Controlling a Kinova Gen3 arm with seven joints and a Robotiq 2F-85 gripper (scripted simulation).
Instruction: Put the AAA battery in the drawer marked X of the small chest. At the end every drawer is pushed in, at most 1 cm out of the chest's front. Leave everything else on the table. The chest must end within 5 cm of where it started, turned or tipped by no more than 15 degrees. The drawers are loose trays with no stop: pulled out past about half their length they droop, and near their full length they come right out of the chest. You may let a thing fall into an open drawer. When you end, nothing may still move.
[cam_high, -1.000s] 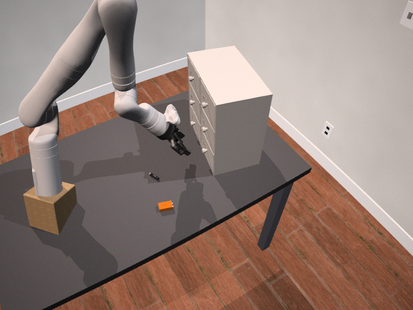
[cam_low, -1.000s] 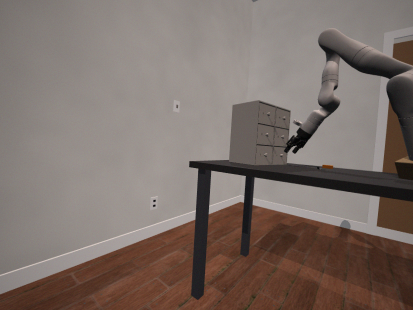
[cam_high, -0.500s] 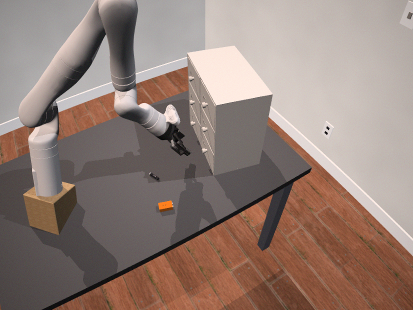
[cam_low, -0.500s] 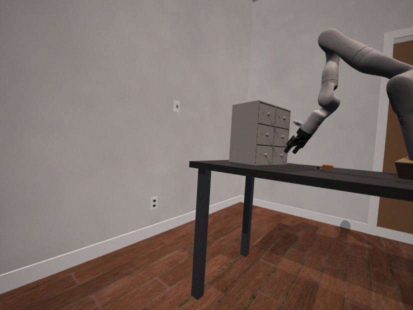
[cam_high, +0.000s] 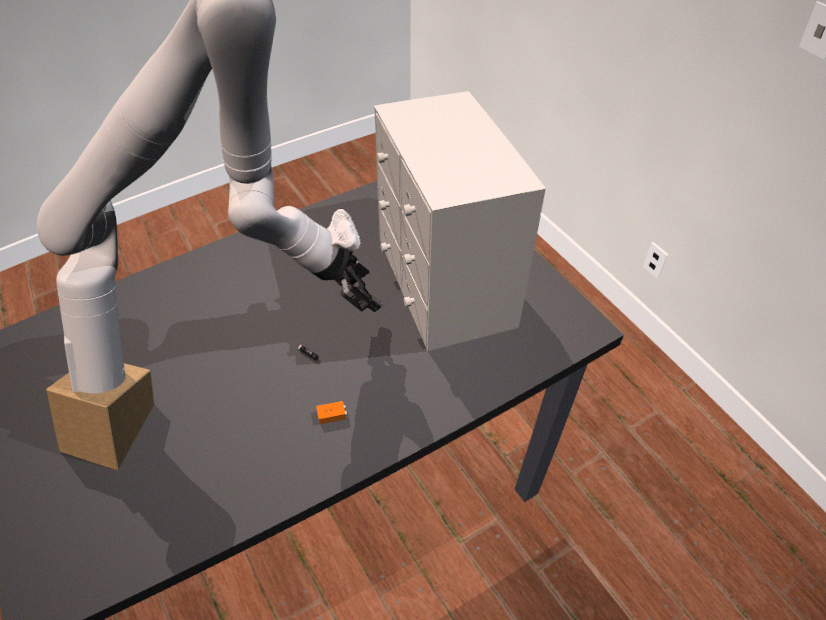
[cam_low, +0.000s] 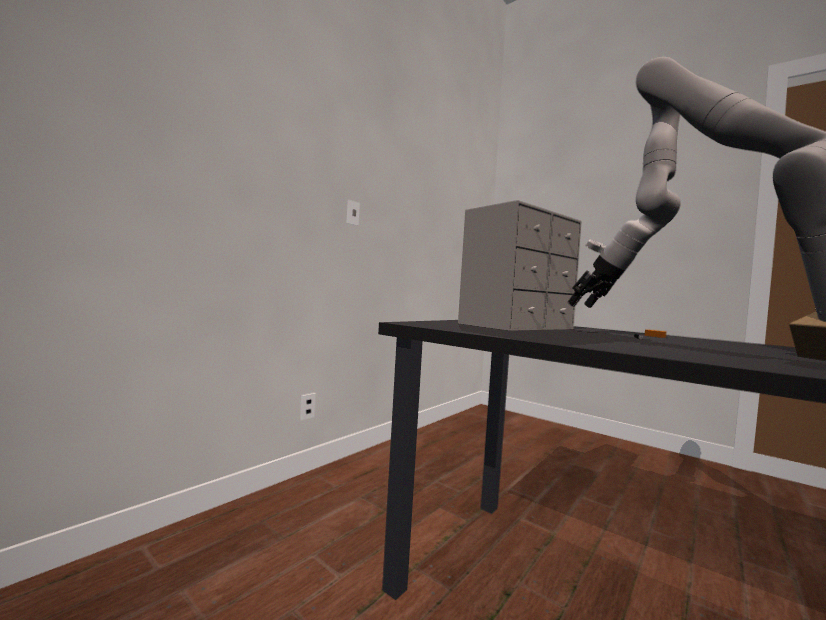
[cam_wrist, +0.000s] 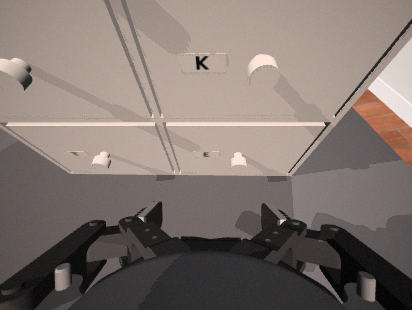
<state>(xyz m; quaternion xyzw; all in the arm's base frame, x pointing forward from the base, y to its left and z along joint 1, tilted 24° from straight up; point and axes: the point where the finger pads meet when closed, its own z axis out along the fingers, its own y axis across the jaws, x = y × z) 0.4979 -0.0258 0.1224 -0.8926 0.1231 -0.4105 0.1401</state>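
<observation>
The AAA battery (cam_high: 308, 353) (cam_low: 638, 336), small and dark, lies on the table. The small white chest (cam_high: 480, 266) (cam_low: 487, 266) has two columns of three drawers, all looking pushed in. In the wrist view, the drawer marked K (cam_wrist: 200, 95) is the middle right one. A drawer with a small label that looks like E (cam_wrist: 192, 162) is below it. The X label cannot be made out. My gripper (cam_high: 373, 304) (cam_low: 581, 302) (cam_wrist: 211, 213) is open and empty, above the table in front of the chest's lower drawers, pointing obliquely down.
An orange block-shaped battery (cam_high: 330, 412) (cam_low: 655, 333) lies on the table (cam_high: 266, 480), nearer its front edge than the AAA battery. Round knobs stick out from the drawer fronts towards the gripper. The arm's wooden base block (cam_high: 86, 420) is at the left.
</observation>
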